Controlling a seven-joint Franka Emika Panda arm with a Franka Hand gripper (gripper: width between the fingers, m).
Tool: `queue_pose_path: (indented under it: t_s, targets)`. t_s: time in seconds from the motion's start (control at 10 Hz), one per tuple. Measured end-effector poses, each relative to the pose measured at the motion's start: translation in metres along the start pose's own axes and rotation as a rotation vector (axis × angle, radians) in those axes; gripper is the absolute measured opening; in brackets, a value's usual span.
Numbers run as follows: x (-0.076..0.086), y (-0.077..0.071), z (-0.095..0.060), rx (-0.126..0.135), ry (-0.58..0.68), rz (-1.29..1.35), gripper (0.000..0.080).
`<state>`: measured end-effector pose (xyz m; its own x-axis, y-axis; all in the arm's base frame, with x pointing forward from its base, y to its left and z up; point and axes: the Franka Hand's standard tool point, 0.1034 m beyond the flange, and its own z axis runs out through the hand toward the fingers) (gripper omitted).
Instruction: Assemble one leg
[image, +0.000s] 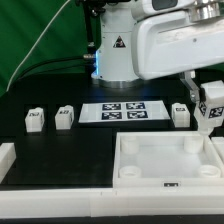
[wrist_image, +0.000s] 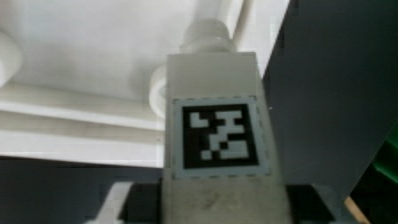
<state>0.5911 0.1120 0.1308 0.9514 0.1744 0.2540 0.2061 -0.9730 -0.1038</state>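
Clamped on a leg (image: 211, 109), the pincer (image: 207, 97) hung from the white arm (image: 170, 45) over the far corner of the tray-shaped part (image: 150, 176), on the exterior view's right. Both fingers (wrist_image: 128, 204) pressed against the sides of the small white block. The block's black-and-white square tag (wrist_image: 222, 131) faced the wrist camera. In the wrist view, the pincer (wrist_image: 217, 203) gripped the leg (wrist_image: 217, 80) lengthwise, and the block's narrow end pointed down at the tray-shaped part's white wall (wrist_image: 71, 100). Whether that end touched the part could not be told.

Three other legs (image: 65, 117) stood on the black table (image: 60, 150). One stood just beyond the tray-shaped part's far edge, close to the held block. Two stood side by side well beyond the part's far corner on the exterior view's left. The marker board (image: 122, 112) lay flat just past the tray-shaped part's far edge, between those legs.
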Motion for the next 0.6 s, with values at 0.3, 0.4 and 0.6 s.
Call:
queue_pose_path:
  t_s: [0.3,0.4,0.6]
  targets:
    - [0.0028,0.0067,0.0008,-0.032,0.113,-0.004,0.0294]
    - [-0.0013,0.0059,0.003,-0.028,0.094,-0.004,0.0294]
    - [0.0016,0.0075,0.0027,-0.031,0.107,-0.009,0.0294]
